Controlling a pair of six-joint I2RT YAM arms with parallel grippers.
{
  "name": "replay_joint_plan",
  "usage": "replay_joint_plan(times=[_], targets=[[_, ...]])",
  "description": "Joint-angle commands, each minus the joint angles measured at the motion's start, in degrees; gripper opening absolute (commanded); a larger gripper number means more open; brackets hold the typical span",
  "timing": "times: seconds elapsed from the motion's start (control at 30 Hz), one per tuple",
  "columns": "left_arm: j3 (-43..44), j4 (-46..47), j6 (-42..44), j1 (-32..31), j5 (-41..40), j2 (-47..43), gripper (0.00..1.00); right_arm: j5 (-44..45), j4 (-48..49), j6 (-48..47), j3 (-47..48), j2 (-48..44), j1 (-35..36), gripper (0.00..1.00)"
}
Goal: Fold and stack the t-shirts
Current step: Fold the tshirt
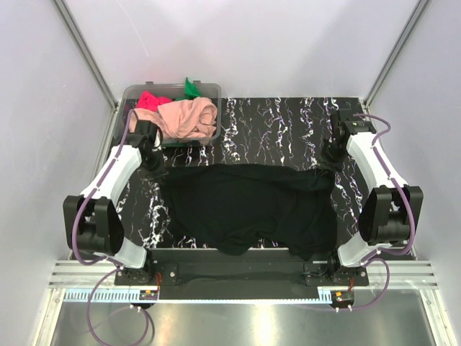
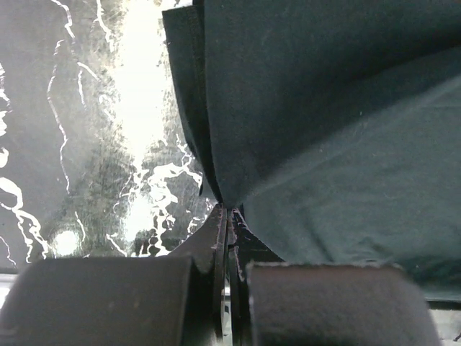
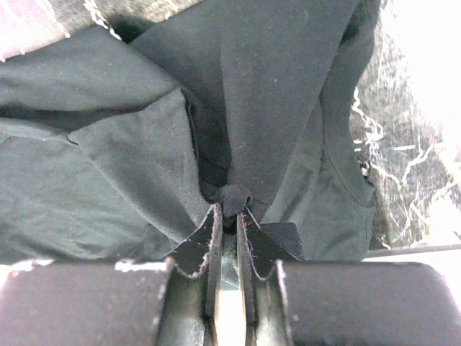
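Left gripper (image 2: pixel 227 214): fingers pressed flat together on a thin edge of the black shirt (image 1: pixel 245 205). Right gripper (image 3: pixel 230 205): narrow gap, with a bunched knot of the same cloth clamped in it. Shirt lies spread mid-table, its far corners pinched at 10 and 2 o'clock. Far hem is drawn taut between them, likely to flatten it for a first fold. Near hem sags at 6. Peach shirt (image 1: pixel 189 117), pink-red shirt (image 1: pixel 149 99) and green shirt (image 1: pixel 191 88) are heaped unfolded in the tub (image 1: pixel 213 89), at 11 o'clock on the table (image 1: pixel 274 130).

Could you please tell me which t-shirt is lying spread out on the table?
The black t-shirt, the only one on the table; the peach-pink, pink-red and green ones sit bunched in the tub.
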Motion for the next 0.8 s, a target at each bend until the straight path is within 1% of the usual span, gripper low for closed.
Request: replay_joint_plan(times=[0.0,0.07,0.27,0.37,0.53,0.6,0.77], targets=[[-0.6,0.1,-1.6,-0.1,-3.2,-2.5,0.00,3.5,-2.5,2.9,-0.3,-1.1,0.1,0.00],[-0.5,-0.6,-2.6,-0.1,-4.3,-2.4,0.00,6.9,-3.3,3.9,-0.3,-0.8,0.1,0.00],[-0.2,-0.6,-5.0,-0.1,-6.6,0.4,0.00,10.0,-3.9,6.0,-1.5,0.5,0.0,0.00],[0.2,0.7,-6.6,0.0,-7.2,2.6,0.00,9.2,-3.3,6.9,-2.3,1.9,-0.4,0.00],[2.4,2.5,-9.1,0.3,-5.8,7.3,0.00,7.6,-2.0,7.0,-1.8,5.7,-0.5,0.00],[5.1,2.5,-9.3,0.3,-5.9,10.3,0.00,7.4,-1.5,7.3,-0.3,7.3,-0.5,0.00],[9.1,2.6,-10.3,0.8,-7.4,13.2,0.00,8.2,-1.2,6.8,3.7,9.6,-0.8,0.00]])
